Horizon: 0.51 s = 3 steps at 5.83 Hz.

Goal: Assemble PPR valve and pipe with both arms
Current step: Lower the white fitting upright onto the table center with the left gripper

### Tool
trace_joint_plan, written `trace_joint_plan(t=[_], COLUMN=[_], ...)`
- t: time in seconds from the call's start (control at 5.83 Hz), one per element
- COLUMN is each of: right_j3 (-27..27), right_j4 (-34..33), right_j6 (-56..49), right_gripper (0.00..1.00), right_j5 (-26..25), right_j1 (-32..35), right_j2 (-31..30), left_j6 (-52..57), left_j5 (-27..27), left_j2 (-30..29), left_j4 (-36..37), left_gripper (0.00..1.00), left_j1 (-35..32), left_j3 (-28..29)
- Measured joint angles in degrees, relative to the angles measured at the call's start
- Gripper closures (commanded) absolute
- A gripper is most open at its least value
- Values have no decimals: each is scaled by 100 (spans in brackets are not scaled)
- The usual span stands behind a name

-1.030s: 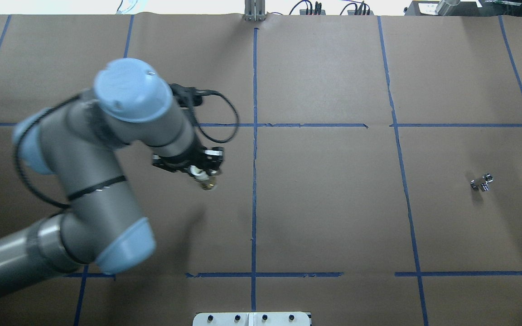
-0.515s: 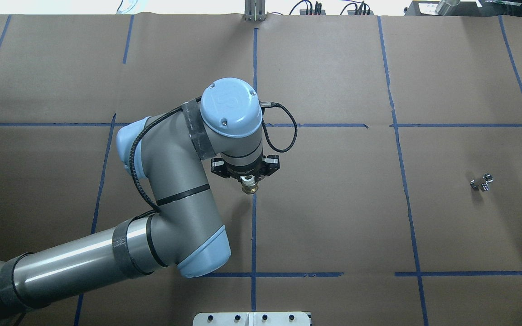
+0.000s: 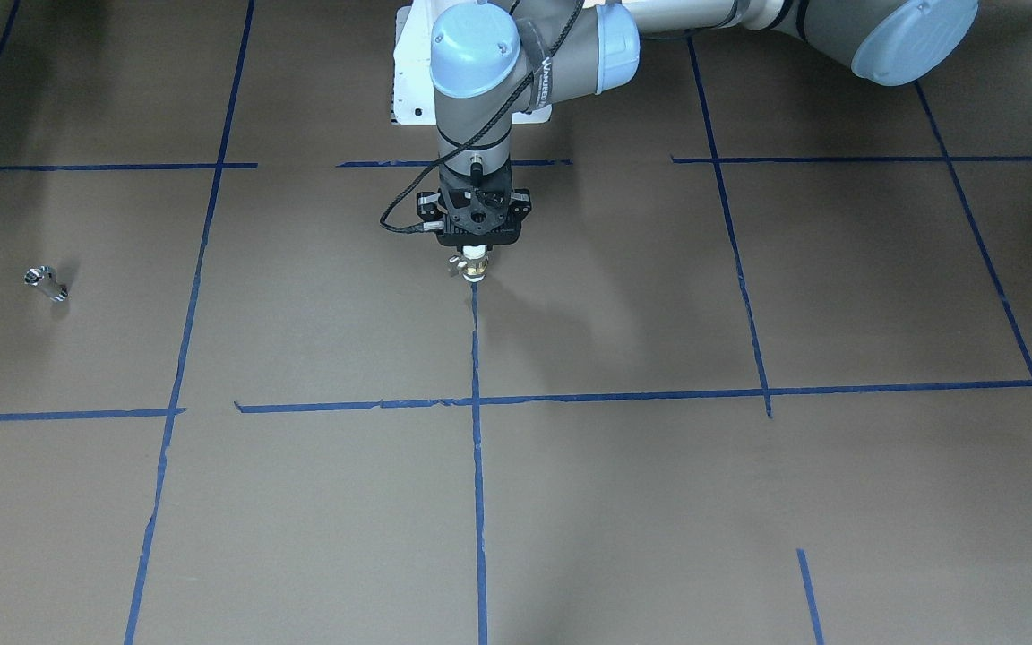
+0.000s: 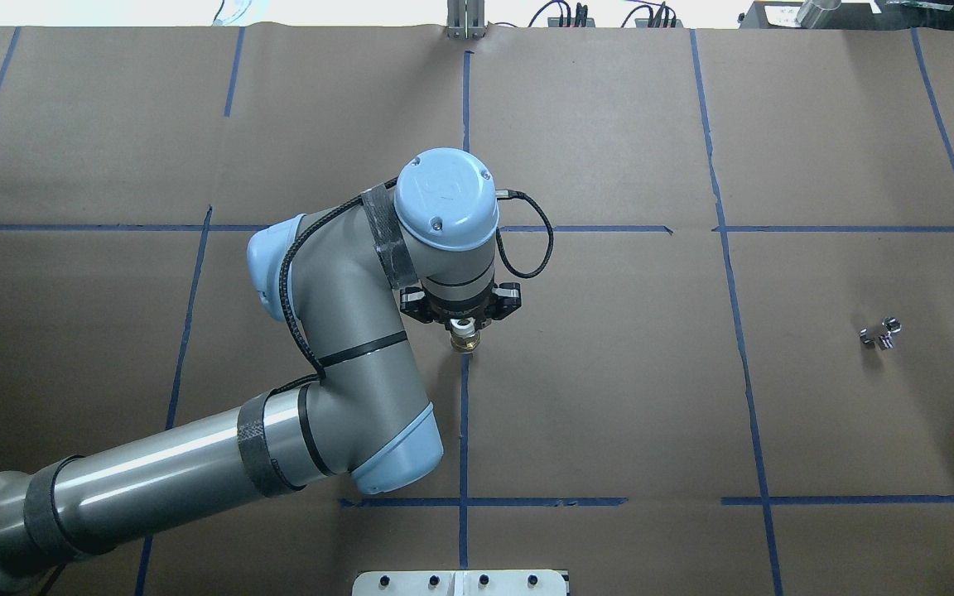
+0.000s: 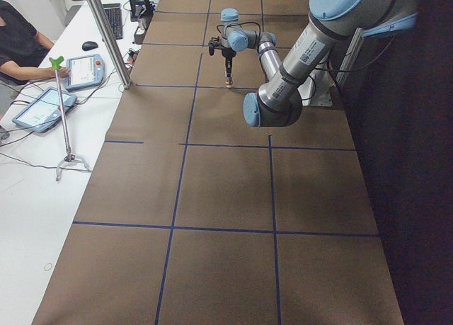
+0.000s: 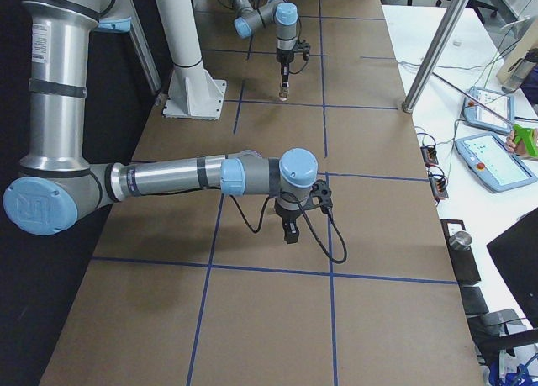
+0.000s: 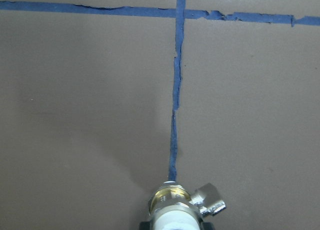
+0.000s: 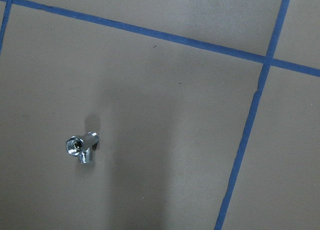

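Observation:
My left gripper (image 4: 462, 324) is shut on the PPR valve (image 4: 464, 338) by its white collar. The brass end points down and hangs just above the centre tape line. The valve also shows in the front view (image 3: 474, 266) and in the left wrist view (image 7: 176, 206), with its silver side stub to the right. The pipe (image 4: 880, 334), a small shiny silver piece, lies alone on the brown paper far to the right, and shows in the front view (image 3: 46, 282) and the right wrist view (image 8: 82, 147). My right gripper (image 6: 290, 232) shows only in the exterior right view, so I cannot tell whether it is open or shut.
Blue tape lines (image 4: 464, 414) divide the brown paper table into squares. A white base plate (image 4: 460, 582) sits at the near edge. Metal posts (image 5: 106, 35) and an operators' desk with tablets (image 6: 496, 159) stand along the far side.
My left arm has swung to the right with the valve, from left of the centre tape line to over it. The pipe has not moved.

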Motion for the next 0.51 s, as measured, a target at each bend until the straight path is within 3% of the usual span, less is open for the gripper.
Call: trace_joint_plan(t=[0.51], right_j3=[5], right_j4=[0], right_j6=[-4], right_gripper=[0], right_j5=[1], right_j1=[-35], right_j2=[0], left_j6=[32], left_j5=[1], left_j2=[-5], left_j4=[-275], left_gripper=[98], left_j1=[13], left_j3=[181])
